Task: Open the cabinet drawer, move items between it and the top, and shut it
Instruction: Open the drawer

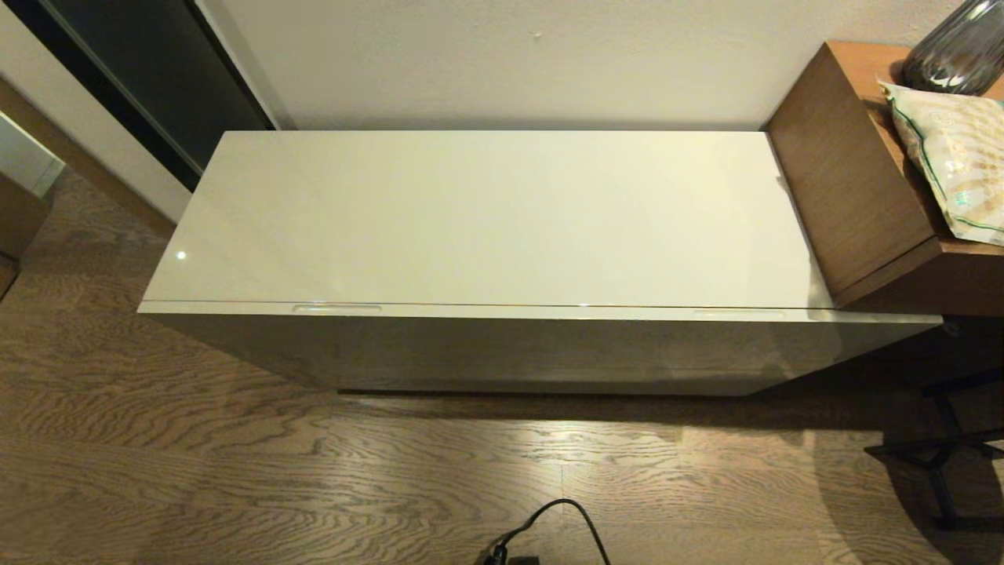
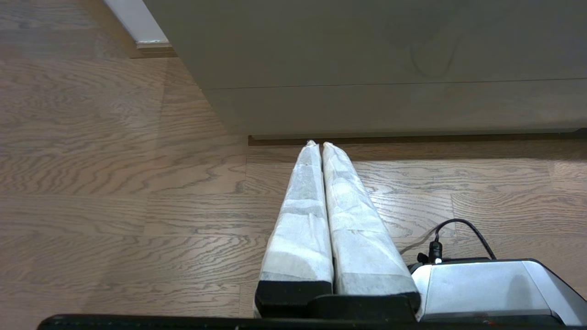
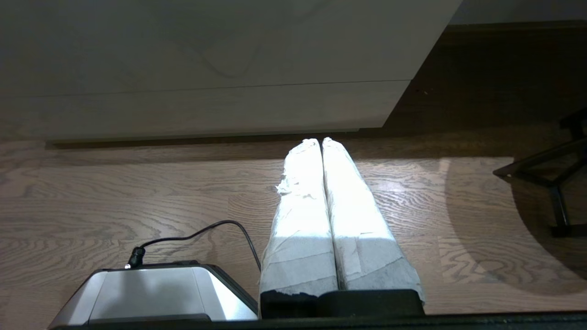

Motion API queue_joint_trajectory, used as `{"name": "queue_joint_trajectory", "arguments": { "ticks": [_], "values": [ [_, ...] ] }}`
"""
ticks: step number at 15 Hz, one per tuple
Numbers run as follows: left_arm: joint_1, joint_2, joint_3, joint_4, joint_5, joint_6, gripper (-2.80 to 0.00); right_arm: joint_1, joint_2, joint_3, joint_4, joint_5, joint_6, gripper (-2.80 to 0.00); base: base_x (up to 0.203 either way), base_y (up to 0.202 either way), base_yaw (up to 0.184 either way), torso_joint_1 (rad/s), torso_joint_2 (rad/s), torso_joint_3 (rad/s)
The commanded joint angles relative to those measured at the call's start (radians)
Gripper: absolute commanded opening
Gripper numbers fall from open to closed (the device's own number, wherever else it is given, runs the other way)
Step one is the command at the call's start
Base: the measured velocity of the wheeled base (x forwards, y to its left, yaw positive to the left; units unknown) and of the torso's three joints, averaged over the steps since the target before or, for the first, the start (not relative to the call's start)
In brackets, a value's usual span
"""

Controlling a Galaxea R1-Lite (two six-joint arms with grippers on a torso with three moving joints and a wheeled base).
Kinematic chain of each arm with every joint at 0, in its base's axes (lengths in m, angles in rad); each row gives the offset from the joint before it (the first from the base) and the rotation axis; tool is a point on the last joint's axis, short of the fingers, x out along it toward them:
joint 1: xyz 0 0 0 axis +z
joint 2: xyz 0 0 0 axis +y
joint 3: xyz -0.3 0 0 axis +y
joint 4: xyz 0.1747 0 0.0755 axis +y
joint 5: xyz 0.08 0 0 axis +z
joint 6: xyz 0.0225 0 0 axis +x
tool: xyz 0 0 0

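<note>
Floor [image 1: 196, 471]: you have wood-grain boards running under the cabinet and in front of it, with both arms parked low over them.
Top [image 1: 486, 212]: your worktop is the long glossy cream panel against the wall; its right end meets the brown wooden table.
Cabinet drawer [image 1: 510, 345]: it sits flush under the worktop's front edge, fully pushed in, with one slot notch near the left front corner and one near the right.
Brown wooden table [image 1: 847, 188]: it stands taller than the worktop at its right end and walls that side off from you.
Patterned bag [image 1: 953, 165]: it lies on the table with green trim, beside a dark ribbed vase [image 1: 953, 51].
Black frame [image 1: 941, 455]: thin dark legs stand on the floor to your right, below the table.
Cable [image 1: 557, 526]: a black lead loops on the floor in front of the cabinet's middle.
Left claw [image 2: 319, 144]: white-wrapped fingers pressed together, empty, pointing at the cabinet base.
Right claw [image 3: 320, 141]: likewise together, empty, near the cabinet's right lower corner.
</note>
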Motion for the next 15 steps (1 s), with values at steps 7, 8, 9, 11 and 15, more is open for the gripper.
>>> {"name": "queue_joint_trajectory", "arguments": {
  "ticks": [7,8,9,11,15],
  "values": [
    [0.000,0.000,0.000,0.000,0.000,0.001,-2.80,0.000,0.001,0.000,0.000,0.000,0.000,-2.80,0.000,0.000,0.000,0.000,0.00,0.000],
    [0.000,0.000,-0.006,0.010,0.000,0.012,-2.80,0.000,0.001,0.000,0.000,0.000,0.000,-2.80,0.000,0.000,0.000,0.000,0.00,0.000],
    [0.000,0.000,-0.012,0.026,0.000,0.036,-2.80,0.000,0.001,0.000,0.000,0.000,0.000,-2.80,0.000,0.000,0.000,0.000,0.00,0.000],
    [0.000,0.000,-0.015,0.036,-0.005,0.071,-2.80,0.000,0.001,0.000,0.000,0.000,0.000,-2.80,0.000,0.000,0.000,0.000,0.00,0.000],
    [0.002,0.025,-0.017,0.036,-0.003,0.073,-2.80,0.000,0.001,0.000,0.000,0.000,0.000,-2.80,0.000,0.000,0.000,0.000,0.00,0.000]
  ]
}}
